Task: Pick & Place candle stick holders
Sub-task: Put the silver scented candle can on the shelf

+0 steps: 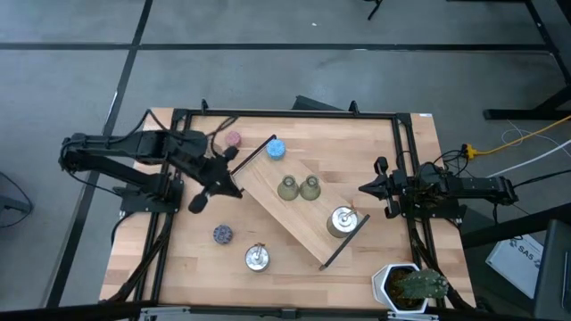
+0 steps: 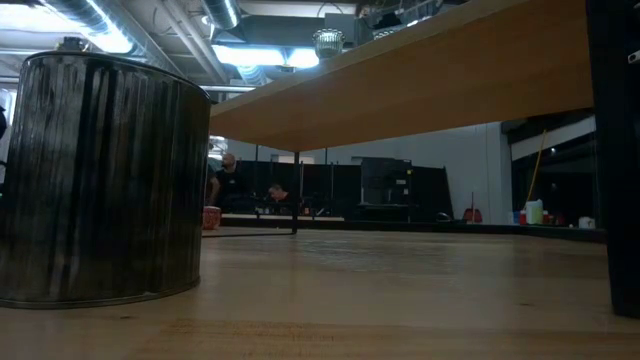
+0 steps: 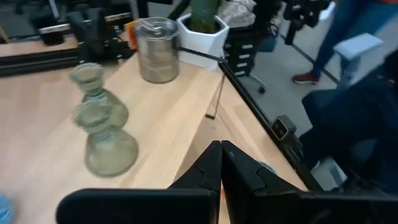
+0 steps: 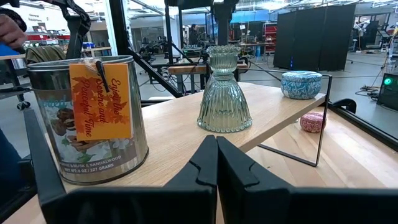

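blur: green holders | cut off: plant | people tiny

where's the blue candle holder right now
In the high view the blue holder sits on the upper left end of the wooden tray, right of the pink holder, upper left of the green pair.

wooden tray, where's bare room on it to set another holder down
Bare: the wooden tray's upper-left stretch, between the blue holder and two olive-green holders, and a shorter patch between those and the silver tin. Its lower-right end holds only the tin.
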Controlling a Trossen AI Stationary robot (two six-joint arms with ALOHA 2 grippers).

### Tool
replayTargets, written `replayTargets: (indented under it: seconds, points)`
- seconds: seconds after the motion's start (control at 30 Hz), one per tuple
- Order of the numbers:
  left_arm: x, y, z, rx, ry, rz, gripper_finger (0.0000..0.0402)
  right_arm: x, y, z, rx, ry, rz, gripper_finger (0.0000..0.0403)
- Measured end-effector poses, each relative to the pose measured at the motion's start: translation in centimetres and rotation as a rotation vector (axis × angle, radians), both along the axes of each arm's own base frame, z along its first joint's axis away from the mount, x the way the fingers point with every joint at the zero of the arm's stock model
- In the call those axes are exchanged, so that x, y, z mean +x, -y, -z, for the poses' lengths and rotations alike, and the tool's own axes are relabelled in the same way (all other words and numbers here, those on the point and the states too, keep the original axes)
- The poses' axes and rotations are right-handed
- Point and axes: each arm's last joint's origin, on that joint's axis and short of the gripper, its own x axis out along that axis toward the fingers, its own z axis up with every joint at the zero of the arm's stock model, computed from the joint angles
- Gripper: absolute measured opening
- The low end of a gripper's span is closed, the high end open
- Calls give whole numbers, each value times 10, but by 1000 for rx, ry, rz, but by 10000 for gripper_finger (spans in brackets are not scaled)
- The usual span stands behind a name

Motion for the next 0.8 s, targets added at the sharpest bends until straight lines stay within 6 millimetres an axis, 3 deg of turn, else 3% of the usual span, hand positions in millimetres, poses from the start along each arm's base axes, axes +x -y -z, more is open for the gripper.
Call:
replayTargets:
  seconds: [0.57,0.8]
  points:
    - [51,68,50,2,-218,221,8,0,0,0,0,0,0,1]
    - [61,97,64,-6,-243,235,37,0,0,0,0,0,-1,1]
